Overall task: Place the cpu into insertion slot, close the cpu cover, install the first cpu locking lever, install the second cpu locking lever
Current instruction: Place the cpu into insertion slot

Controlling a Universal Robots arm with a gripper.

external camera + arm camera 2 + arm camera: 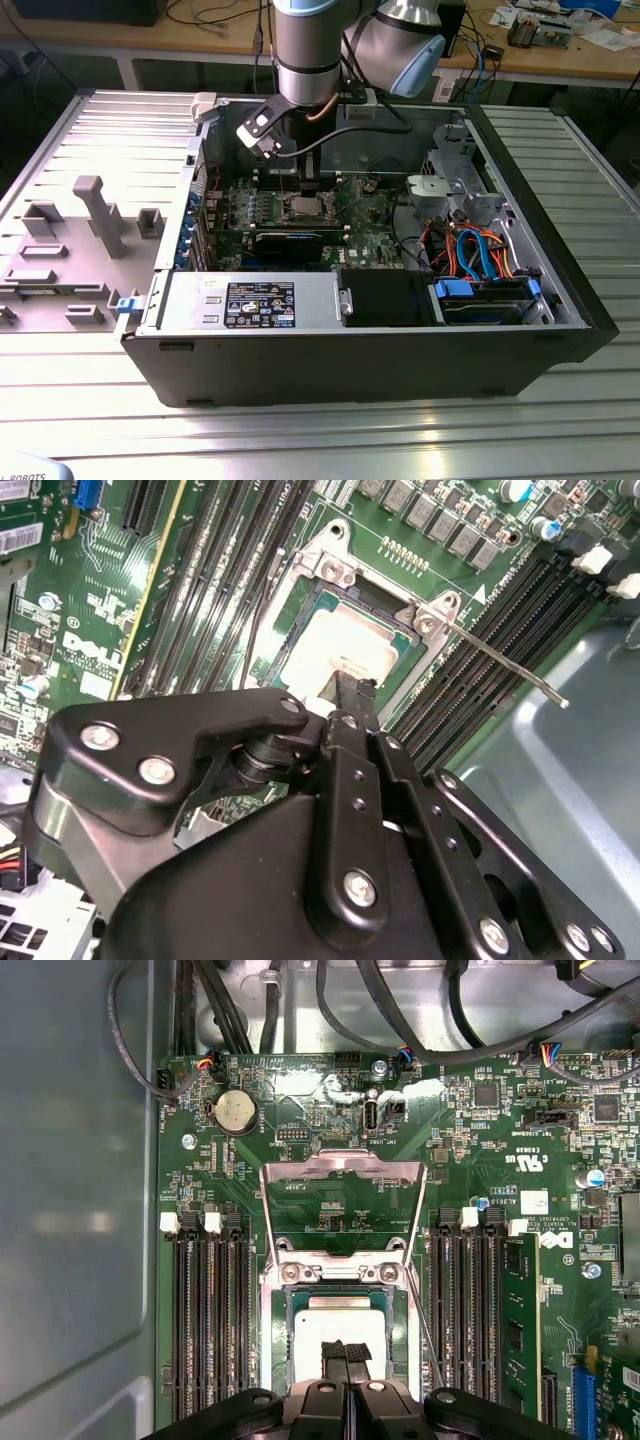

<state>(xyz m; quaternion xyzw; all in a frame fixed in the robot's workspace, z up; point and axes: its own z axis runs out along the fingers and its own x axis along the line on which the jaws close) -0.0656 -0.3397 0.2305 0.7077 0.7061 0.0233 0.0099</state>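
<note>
The cpu (335,1322) lies flat in the insertion slot (276,1360) on the green motherboard, its silvery top showing in both wrist views (335,650). The cpu cover (340,1164) stands swung open behind the slot, with board visible through its square opening. A thin locking lever (500,662) sticks out free beside the socket. My gripper (345,1352) hangs right over the cpu with its black fingers (352,695) pressed together and nothing between them. In the exterior view the gripper (309,188) reaches down into the case above the socket (304,207).
Long black memory slots (205,1330) flank the socket on both sides, one holding a green module (520,1320). Cables (330,1000) run along the case wall behind the board. A long black card (290,243), a power supply (255,303) and drive bays (480,295) fill the case.
</note>
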